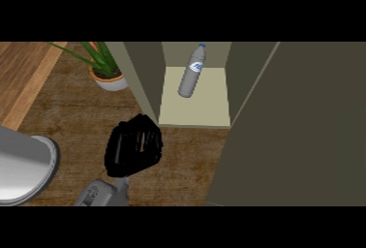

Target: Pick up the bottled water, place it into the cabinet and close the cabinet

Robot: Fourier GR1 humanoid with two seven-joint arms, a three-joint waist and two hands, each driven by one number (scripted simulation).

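Observation:
The bottled water (191,72), clear with a blue-and-white label and a blue cap, stands inside the open cabinet (194,114) on its pale shelf floor. The cabinet's olive door (300,126) stands swung open at the right, filling that side of the view. My left hand (134,145) hovers over the brown counter just in front of the cabinet's left wall, below and left of the bottle, fingers straight and holding nothing. My right hand does not show.
A potted green plant (107,72) in a white and orange pot stands left of the cabinet. A grey round pot or bowl (22,169) sits at the left edge. A lighter wooden strip (28,82) runs along the far left.

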